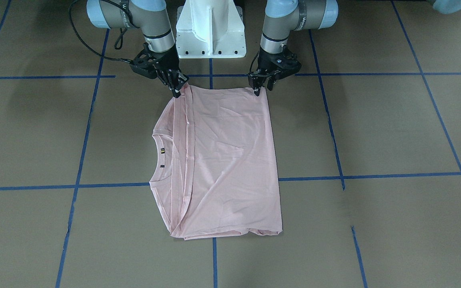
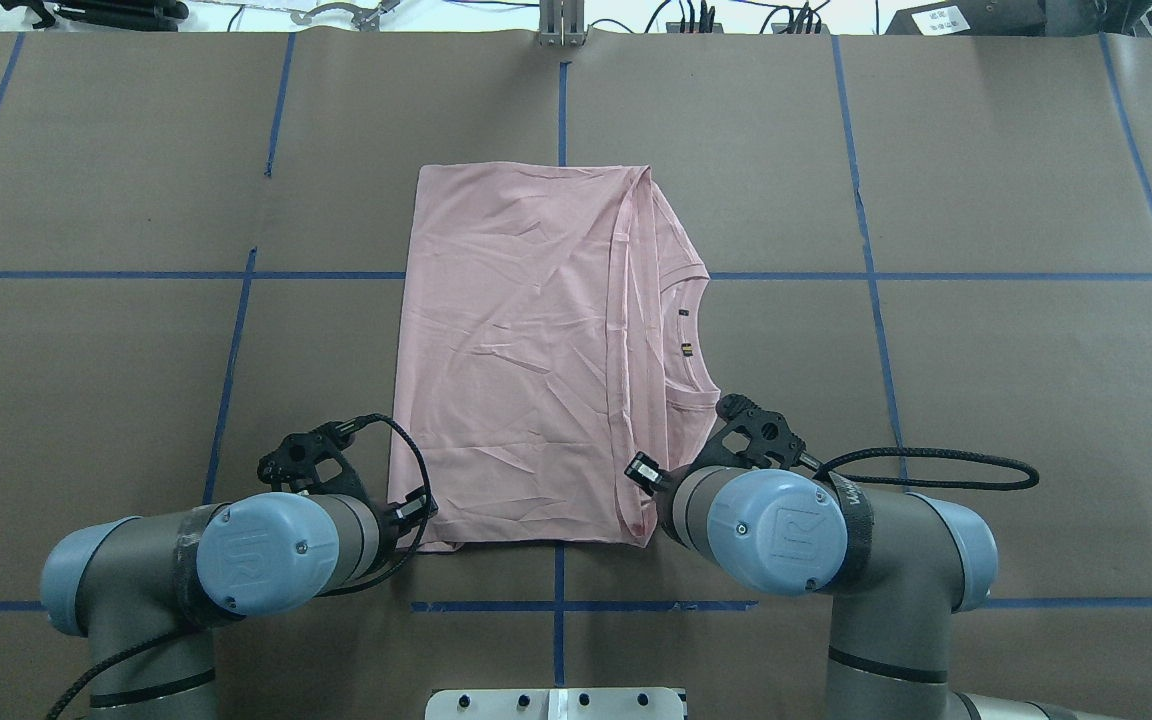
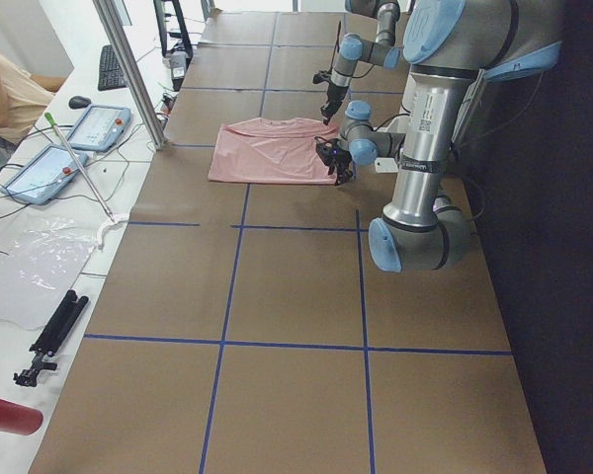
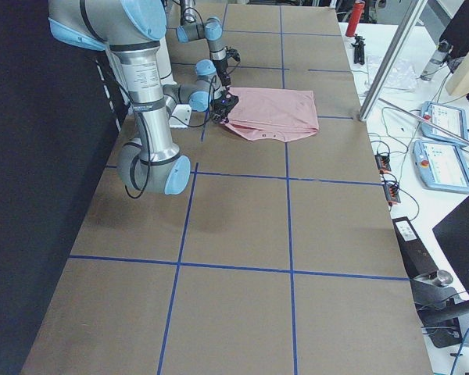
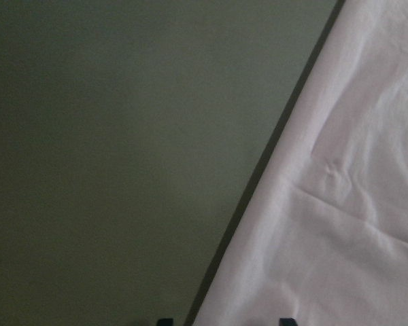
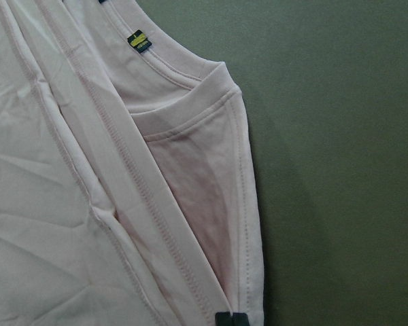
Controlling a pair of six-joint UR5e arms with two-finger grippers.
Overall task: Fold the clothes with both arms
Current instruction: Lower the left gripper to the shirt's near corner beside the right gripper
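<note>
The pale pink T-shirt (image 1: 226, 160) lies folded into a rectangle on the brown table, plain side up, and its print is hidden. Its ribbed collar (image 1: 160, 156) with a small label (image 6: 139, 42) points to my right side. My left gripper (image 1: 263, 89) is open at the shirt's near left corner. In the left wrist view its fingertips (image 5: 287, 321) stand apart, with the shirt's edge (image 5: 353, 204) between them. My right gripper (image 1: 178, 91) is shut on the near right corner, where the folded hems meet. In the right wrist view its tips (image 6: 232, 318) are pressed together on the hem.
The white pedestal base (image 1: 210, 28) stands just behind both grippers. Blue tape lines (image 1: 214, 256) grid the brown table. A side bench beyond the far edge holds teach pendants (image 3: 89, 126), a metal post (image 3: 128, 69) and cables.
</note>
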